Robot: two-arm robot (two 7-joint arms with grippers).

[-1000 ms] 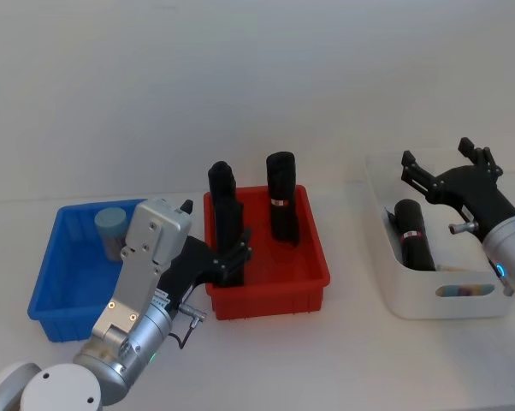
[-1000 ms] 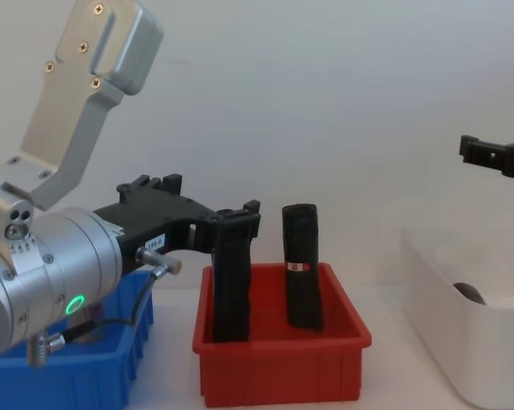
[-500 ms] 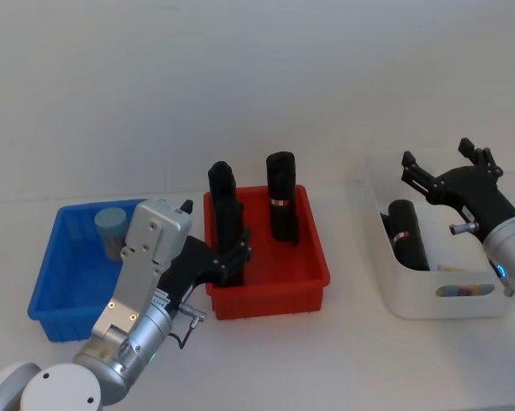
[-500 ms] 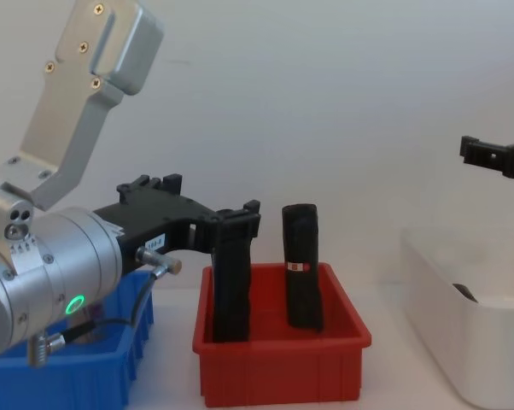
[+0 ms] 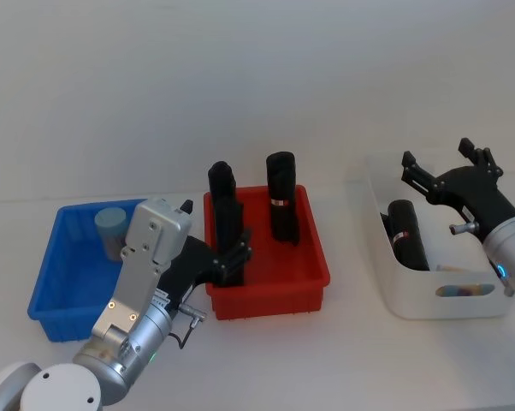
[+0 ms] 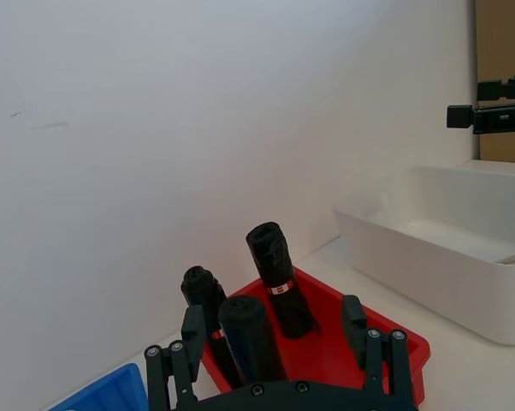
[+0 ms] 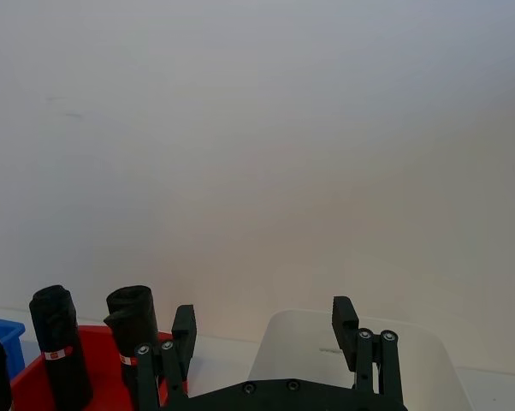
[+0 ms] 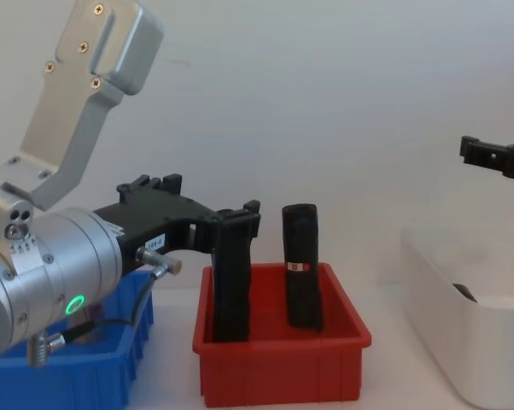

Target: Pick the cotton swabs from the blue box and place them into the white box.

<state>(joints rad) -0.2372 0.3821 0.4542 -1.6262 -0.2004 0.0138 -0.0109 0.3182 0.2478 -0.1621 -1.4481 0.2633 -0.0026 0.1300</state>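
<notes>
Peeking: cotton swabs [image 5: 112, 229] behind left arm

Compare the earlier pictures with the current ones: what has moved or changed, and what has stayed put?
The black roll lying in the white box shifted a little toward the box's left side and settled. The open right gripper hangs above it as before. The left gripper, red bin and blue box stayed put.

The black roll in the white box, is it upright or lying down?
Lying down. The black roll rests on its side inside the white box.
</notes>
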